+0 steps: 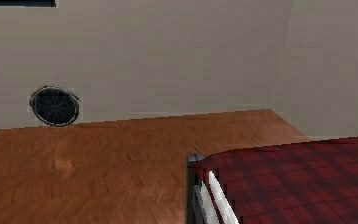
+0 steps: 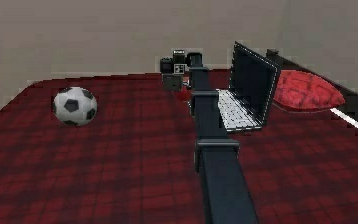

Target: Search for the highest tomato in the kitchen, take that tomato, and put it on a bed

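In the forward view, a wooden floor (image 1: 97, 160) runs to a pale wall (image 1: 167, 50), with a round dark disc (image 1: 54, 105) low on the wall at the left. The corner of a bed (image 1: 297, 180) with a red checked cover fills the lower right.

In the arm side view, the arm (image 2: 209, 120) reaches out over the bed. A small bright red blob (image 2: 190, 92) shows close by the end effector (image 2: 171, 80), against the cover. Whether the end effector grasps anything cannot be told. A football (image 2: 75, 105) lies at the left. An open laptop (image 2: 249, 88) stands just right of the arm, with a red pillow (image 2: 307, 92) beyond it.
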{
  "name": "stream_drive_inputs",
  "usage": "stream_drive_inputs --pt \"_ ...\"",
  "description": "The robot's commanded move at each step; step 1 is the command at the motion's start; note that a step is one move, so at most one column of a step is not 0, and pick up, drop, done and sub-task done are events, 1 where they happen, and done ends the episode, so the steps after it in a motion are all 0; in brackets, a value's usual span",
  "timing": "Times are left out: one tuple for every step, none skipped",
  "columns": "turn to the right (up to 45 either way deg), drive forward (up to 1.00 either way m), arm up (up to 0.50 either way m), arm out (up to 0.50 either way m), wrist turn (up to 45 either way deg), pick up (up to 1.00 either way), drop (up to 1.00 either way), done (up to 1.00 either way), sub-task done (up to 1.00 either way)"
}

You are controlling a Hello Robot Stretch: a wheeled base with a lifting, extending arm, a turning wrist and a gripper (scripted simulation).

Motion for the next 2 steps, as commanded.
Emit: stream_drive_inputs --pt "0.0 0.00 -0.32 0.00 0.0 0.00 0.00 0.00 0.00" --pt "0.0 0.00 0.00 0.00 0.0 0.00 1.00 0.00 0.00"
